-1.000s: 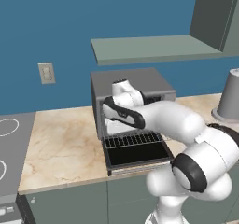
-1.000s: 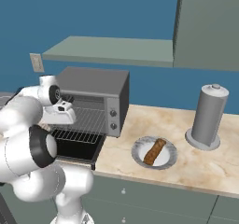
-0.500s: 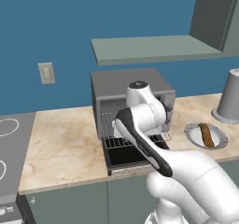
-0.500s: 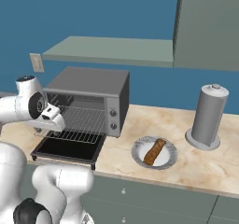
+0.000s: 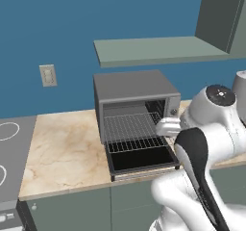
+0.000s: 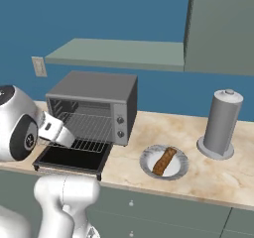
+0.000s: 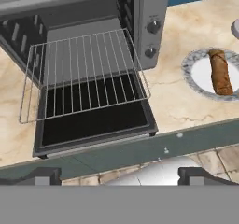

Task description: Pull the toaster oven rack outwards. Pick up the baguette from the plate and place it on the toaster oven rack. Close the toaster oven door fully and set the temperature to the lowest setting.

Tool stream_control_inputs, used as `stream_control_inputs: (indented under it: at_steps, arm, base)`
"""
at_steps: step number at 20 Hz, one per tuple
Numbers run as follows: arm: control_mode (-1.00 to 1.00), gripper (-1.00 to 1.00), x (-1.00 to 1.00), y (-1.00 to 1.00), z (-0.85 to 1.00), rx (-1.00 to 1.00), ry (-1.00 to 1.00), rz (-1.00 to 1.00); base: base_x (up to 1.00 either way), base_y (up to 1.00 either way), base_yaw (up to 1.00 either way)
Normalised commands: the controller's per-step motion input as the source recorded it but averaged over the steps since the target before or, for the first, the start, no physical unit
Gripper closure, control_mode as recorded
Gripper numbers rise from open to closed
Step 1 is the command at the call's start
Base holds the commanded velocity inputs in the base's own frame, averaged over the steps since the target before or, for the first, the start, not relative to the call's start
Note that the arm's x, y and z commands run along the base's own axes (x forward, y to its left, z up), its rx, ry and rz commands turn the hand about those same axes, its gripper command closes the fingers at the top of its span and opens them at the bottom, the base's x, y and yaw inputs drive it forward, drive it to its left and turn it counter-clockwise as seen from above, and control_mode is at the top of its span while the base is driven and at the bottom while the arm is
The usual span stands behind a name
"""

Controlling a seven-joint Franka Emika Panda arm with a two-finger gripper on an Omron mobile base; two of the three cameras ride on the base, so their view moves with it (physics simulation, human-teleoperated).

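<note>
We see the toaster oven door folded down flat and the toaster oven rack drawn out over it. The baguette lies on the plate, on the counter. The end effector is spread wide, empty.

Three views sharing toaster oven

A tall grey canister stands on the marble counter, blue wall behind
</note>
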Motion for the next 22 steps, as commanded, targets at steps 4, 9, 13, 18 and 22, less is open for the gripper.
stream_control_inputs:
  at_steps: [4, 9, 13, 18, 22]
  arm:
    - [-1.00, -1.00, -0.87, -1.00, 0.64, 0.02, -0.22, -0.09]
    - [-1.00, -1.00, -0.71, -1.00, 0.11, 0.00, -0.05, -0.12]
    - [-1.00, -1.00, -0.26, -0.98, -0.09, 0.00, 0.00, -0.03]
    - [-1.00, -1.00, 0.13, -0.62, -0.11, 0.02, 0.00, 0.01]
    - [-1.00, -1.00, 0.44, -0.35, -0.19, 0.01, 0.01, 0.04]
  base:
    - [0.00, 0.00, 0.00]
    - [0.00, 0.00, 0.00]
    - [0.00, 0.00, 0.00]
    - [0.00, 0.00, 0.00]
    - [0.00, 0.00, 0.00]
